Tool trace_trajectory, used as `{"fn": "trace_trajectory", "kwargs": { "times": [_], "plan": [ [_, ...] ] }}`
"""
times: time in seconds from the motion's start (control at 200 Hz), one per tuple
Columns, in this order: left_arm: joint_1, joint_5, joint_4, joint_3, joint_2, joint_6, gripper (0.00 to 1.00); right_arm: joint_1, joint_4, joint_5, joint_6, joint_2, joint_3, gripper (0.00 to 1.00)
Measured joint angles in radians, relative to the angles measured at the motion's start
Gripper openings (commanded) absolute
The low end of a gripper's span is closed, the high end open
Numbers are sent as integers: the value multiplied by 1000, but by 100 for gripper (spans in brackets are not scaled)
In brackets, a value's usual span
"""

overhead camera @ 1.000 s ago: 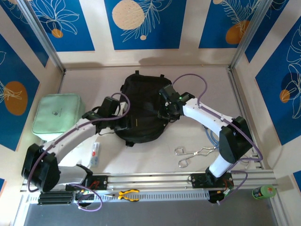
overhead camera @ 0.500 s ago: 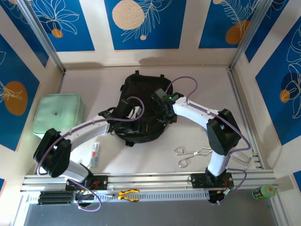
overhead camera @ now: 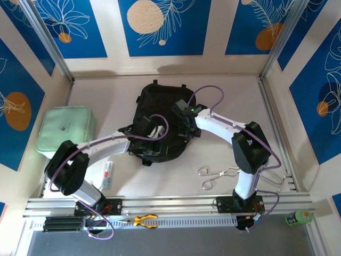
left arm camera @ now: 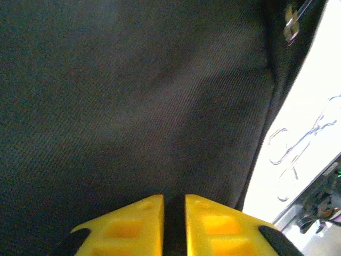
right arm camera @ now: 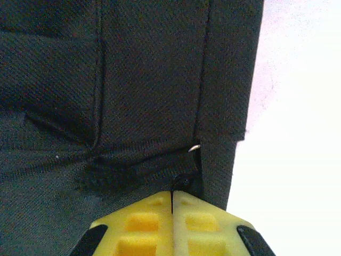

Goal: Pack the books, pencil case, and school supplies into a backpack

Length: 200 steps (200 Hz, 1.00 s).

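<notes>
Top view shows the black backpack [overhead camera: 152,98] lying in the middle of the table [overhead camera: 224,96], with both my arms reaching onto it. It looks soft and floppy, so I should pinch a fold or a seam [right arm camera: 202,80]. My right gripper [right arm camera: 171,198] is squeezed tight together by that seam. My left gripper [left arm camera: 174,205] is nearly closed against the cloth. I see no words I can read.

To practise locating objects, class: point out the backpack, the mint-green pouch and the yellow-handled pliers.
backpack [overhead camera: 159,104]: top external view, on its upper black fabric.
mint-green pouch [overhead camera: 66,129]: top external view, middle of its flat face.
yellow-handled pliers [overhead camera: 146,220]: top external view, on the handles.
</notes>
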Motion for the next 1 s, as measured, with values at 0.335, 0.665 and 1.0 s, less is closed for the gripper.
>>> {"fn": "trace_trajectory", "kwargs": {
  "times": [0.335, 0.665, 1.0],
  "plan": [
    [-8, -10, 42, -82, 0, 26, 13, -26, 32, 39, -34, 0, 0, 0],
    [19, -10, -80, 123, -32, 72, 53, -73, 176, -51, -55, -200, -156, 38],
    [115, -140, -121, 544, 190, 133, 52, -193, 338, -217, -35, -355, -302, 59]
  ]
}}
